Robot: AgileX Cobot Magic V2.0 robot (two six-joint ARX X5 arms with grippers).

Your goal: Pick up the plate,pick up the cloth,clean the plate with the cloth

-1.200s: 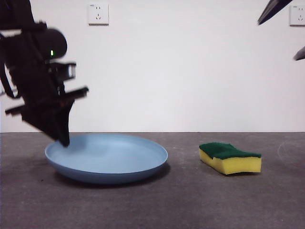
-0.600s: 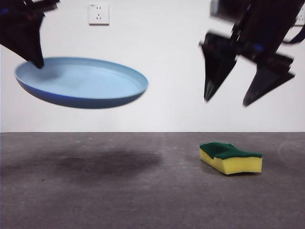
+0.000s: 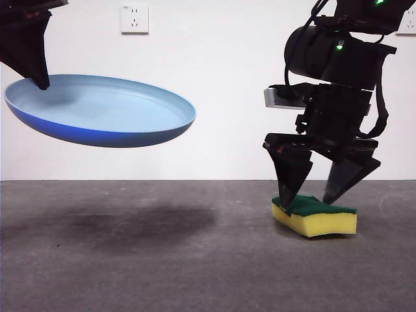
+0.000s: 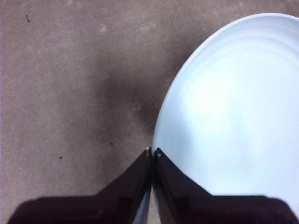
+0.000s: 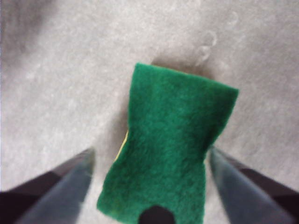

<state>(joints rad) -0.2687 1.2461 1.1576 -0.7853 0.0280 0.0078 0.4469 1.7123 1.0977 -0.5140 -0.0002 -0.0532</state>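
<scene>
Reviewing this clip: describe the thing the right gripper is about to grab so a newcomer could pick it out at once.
On the dark grey table, look beneath the right gripper, whose open black jaws straddle it. There lies a small wavy-edged block sponge of yellow foam with a dark green scouring top. Unlike the wide light-blue plastic plate held aloft by the left gripper, it rests on the table.

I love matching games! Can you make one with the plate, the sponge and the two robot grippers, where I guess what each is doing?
Things:
1. plate
2. sponge
3. left gripper
4. right gripper

States:
A. fingers spread wide above the green top
B. lying on the table
C. up in the air, tilted
D. pinching the blue rim

Pairs: 1-C, 2-B, 3-D, 4-A
</scene>
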